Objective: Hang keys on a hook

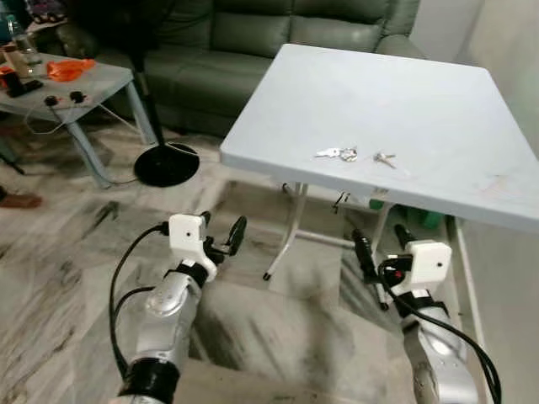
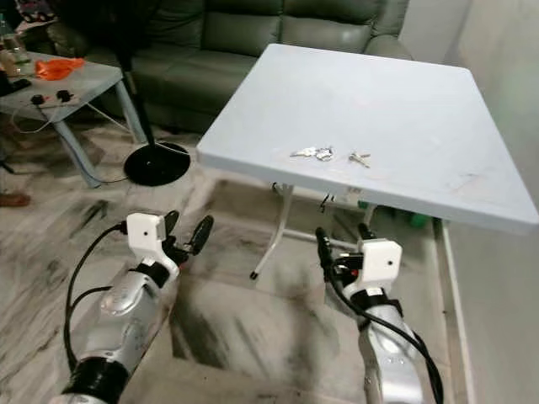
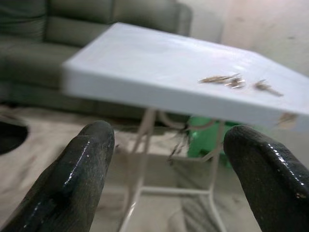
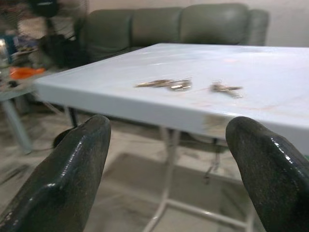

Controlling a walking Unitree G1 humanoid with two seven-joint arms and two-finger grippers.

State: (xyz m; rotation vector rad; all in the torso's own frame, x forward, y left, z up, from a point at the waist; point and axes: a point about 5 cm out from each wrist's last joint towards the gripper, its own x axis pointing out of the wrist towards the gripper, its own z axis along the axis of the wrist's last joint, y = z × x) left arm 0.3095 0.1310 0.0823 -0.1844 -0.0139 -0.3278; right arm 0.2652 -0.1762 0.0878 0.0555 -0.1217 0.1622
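Observation:
A bunch of keys on a ring (image 1: 338, 153) (image 4: 164, 84) lies near the front edge of a pale blue folding table (image 1: 421, 76). A single small key (image 1: 384, 158) (image 4: 225, 88) lies just to its right. My left gripper (image 1: 221, 230) is held open in front of the table's front edge, at the left, slightly above the height of the tabletop, over the floor. My right gripper (image 1: 383, 240) is open too, in front of the table, slightly above the height of its top. Both wrist views look about level across the tabletop at the keys (image 3: 226, 79) between the fingers. No hook can be seen.
A green sofa (image 1: 253, 42) stands behind the table. A black fan base (image 1: 166, 164) and a cluttered side table (image 1: 93, 80) are at the left. A wall (image 1: 505, 50) runs along the right. Marble floor (image 1: 67, 278) lies before me.

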